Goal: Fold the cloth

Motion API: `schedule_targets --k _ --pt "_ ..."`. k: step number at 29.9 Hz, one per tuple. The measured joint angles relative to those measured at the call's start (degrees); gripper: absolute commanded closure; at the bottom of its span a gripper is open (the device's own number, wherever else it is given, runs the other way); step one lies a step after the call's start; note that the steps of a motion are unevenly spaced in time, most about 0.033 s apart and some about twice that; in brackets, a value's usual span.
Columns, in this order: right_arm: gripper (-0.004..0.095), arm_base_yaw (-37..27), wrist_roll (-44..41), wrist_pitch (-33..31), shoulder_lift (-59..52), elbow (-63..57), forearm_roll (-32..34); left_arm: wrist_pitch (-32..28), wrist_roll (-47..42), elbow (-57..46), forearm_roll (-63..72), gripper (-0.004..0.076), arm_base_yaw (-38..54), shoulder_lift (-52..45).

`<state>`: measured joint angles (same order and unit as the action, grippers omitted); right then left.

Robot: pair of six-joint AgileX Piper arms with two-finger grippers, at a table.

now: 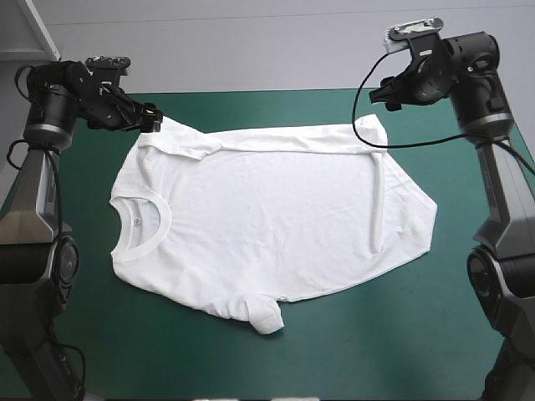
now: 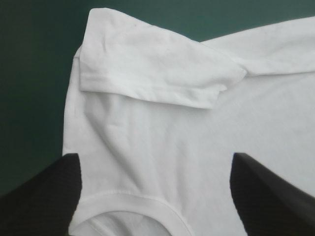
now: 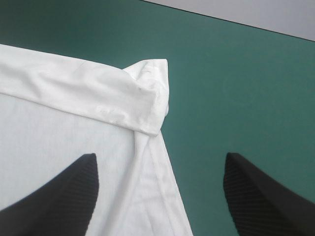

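Note:
The white T-shirt (image 1: 267, 217) lies spread flat on the teal-green table, collar (image 1: 142, 225) toward the left edge. Its far edge is folded over toward the middle as a narrow strip. My left gripper (image 1: 155, 119) hovers open at the far left corner. In the left wrist view its fingers (image 2: 153, 157) stand apart above the shirt, with the folded-over sleeve (image 2: 152, 73) ahead and the collar (image 2: 133, 206) beneath. My right gripper (image 1: 386, 92) hangs open over the far right corner. Ahead of it (image 3: 160, 156) lies the folded hem corner (image 3: 142, 98). Neither gripper holds any cloth.
Bare teal-green cover (image 1: 418, 334) surrounds the shirt at the front and right. The near sleeve (image 1: 263, 313) sticks out toward the front edge. A long raised crease (image 1: 378, 200) runs across the shirt's right part.

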<state>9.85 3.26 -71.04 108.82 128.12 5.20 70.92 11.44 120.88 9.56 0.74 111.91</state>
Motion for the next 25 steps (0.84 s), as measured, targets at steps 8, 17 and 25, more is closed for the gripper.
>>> schedule_targets --k 8,17,25 --pt "0.0306 0.0 0.1 -0.5 -13.2 -15.6 -2.0 0.3 -0.2 -14.3 -2.3 0.0146 0.0 -9.6" --pt "0.0306 0.0 -1.4 8.2 -29.0 -43.7 -3.6 -2.3 -3.8 -48.5 -4.5 0.0146 0.0 -31.0" --pt "0.0308 0.0 -1.5 8.9 -34.7 -52.6 -4.5 -13.3 -12.7 -70.5 -8.4 0.0146 0.0 -48.0"
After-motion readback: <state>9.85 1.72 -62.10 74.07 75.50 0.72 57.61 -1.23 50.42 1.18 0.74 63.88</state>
